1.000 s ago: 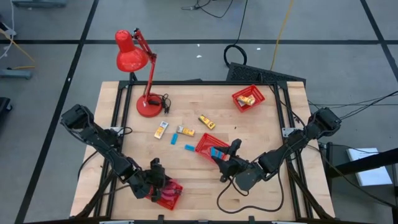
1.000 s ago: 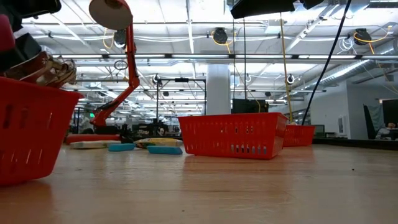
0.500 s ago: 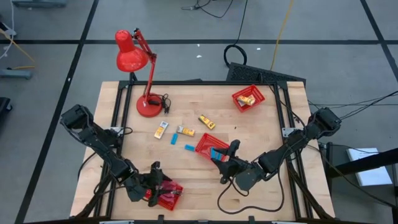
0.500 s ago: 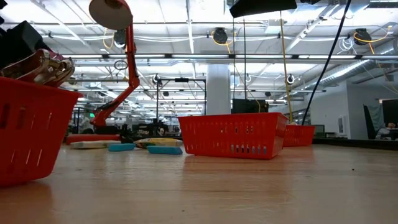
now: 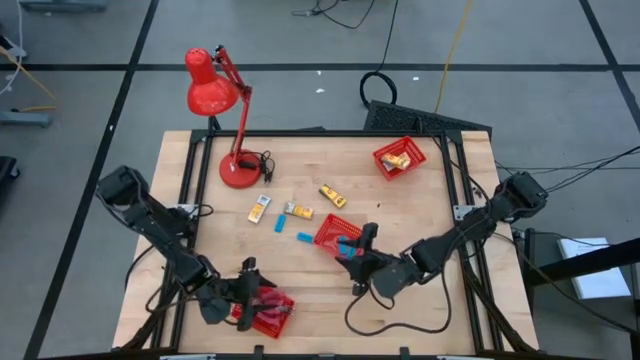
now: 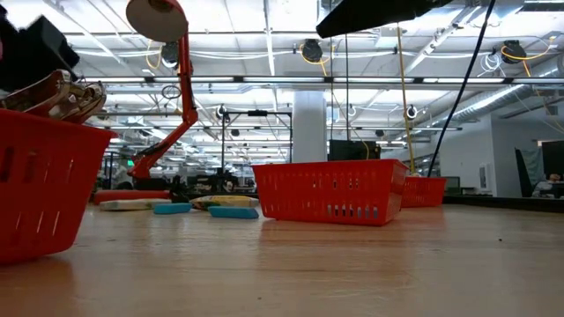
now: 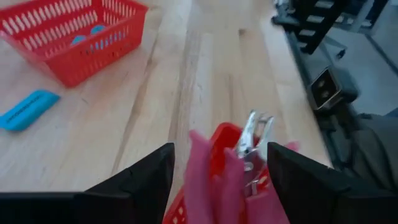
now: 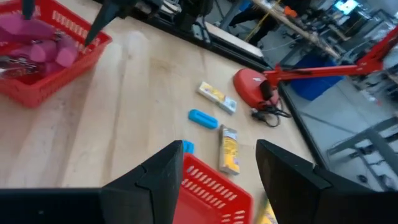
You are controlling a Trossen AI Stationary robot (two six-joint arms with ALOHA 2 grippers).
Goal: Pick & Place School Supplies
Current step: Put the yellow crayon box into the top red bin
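Observation:
Several pink-handled metal tools [image 7: 245, 158] lie heaped in the near-left red basket [image 5: 272, 314]. My left gripper [image 7: 221, 183] is open just over this heap, one finger on either side, touching nothing. My right gripper [image 8: 227, 180] hovers open over the near rim of the middle red basket [image 5: 330, 231], which holds blue blocks [image 5: 347, 243]. Two blue blocks [image 5: 280, 221] [image 5: 305, 237] and three yellow packets [image 5: 260, 208] [image 5: 298, 211] [image 5: 332, 196] lie loose on the table. The tools' metal tips [image 6: 57, 92] stick up over the rim of the near-left basket [image 6: 44, 185].
A red desk lamp [image 5: 215, 90] stands at the far left on its round base [image 5: 238, 170]. A third red basket [image 5: 400, 157] with yellow packets sits at the far right. Bare wood stretches between the near-left and middle baskets and along the table's right side.
My left gripper has risen a little over the near-left basket; the pink tools stay in the basket. My right gripper has turned a little in place, over the middle basket.

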